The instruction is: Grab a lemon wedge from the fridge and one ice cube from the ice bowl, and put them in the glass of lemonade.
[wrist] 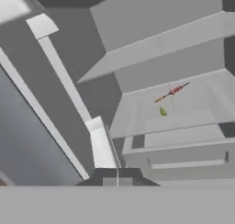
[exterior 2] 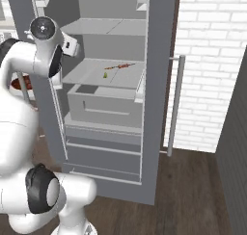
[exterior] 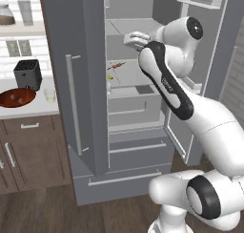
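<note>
Pincer [wrist: 117, 182], bottom centre of hand view, is fully closed and holds nothing. Fridge [exterior: 86, 84] stands open; wedge [wrist: 163, 111] lies on its middle shelf, centre right. Bowl [exterior: 16, 98] and glass [exterior: 49, 95] sit on the surface at left.

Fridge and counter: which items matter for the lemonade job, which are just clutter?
Job items:
tall grey two-door fridge, open
tiny yellow-green lemon wedge on its shelf
wide reddish-brown ice bowl
small clear glass of lemonade

Clutter:
thin red skewer on the same shelf
black toaster
lidded jar
tall greyish glass
</note>
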{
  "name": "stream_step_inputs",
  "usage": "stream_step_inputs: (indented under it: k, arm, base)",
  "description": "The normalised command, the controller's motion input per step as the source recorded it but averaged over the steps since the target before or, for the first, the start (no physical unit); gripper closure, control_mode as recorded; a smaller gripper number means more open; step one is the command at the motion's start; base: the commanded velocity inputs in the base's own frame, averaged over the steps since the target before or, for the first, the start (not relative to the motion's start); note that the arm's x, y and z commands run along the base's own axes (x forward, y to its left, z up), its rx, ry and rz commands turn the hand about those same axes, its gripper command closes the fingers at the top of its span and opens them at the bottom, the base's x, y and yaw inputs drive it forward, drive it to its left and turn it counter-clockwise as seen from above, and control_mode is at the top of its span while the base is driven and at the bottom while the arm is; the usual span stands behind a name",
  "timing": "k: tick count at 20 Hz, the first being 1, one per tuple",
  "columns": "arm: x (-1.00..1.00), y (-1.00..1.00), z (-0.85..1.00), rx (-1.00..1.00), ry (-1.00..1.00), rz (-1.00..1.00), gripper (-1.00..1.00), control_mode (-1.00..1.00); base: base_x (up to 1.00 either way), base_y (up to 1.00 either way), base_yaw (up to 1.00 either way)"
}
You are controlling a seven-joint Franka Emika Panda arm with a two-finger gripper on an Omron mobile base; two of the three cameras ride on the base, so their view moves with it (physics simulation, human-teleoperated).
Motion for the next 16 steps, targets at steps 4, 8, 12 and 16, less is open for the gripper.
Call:
stream_step_inputs:
  k: [4,8,12,16]
  arm:
    - [0.45,0.06,-0.29,0.39,0.21,0.30,1.00,-1.00]
    - [-0.01,0.07,-0.06,0.24,0.33,0.40,1.00,-1.00]
    - [-0.29,0.00,0.07,0.06,0.23,0.30,1.00,-1.00]
    - [-0.04,0.00,-0.10,0.01,0.02,0.08,-1.00,-1.00]
  base:
    - [0.00,0.00,0.00]
    - [0.00,0.00,0.00]
    - [0.00,0.00,0.00]
    - [0.00,0.00,0.00]
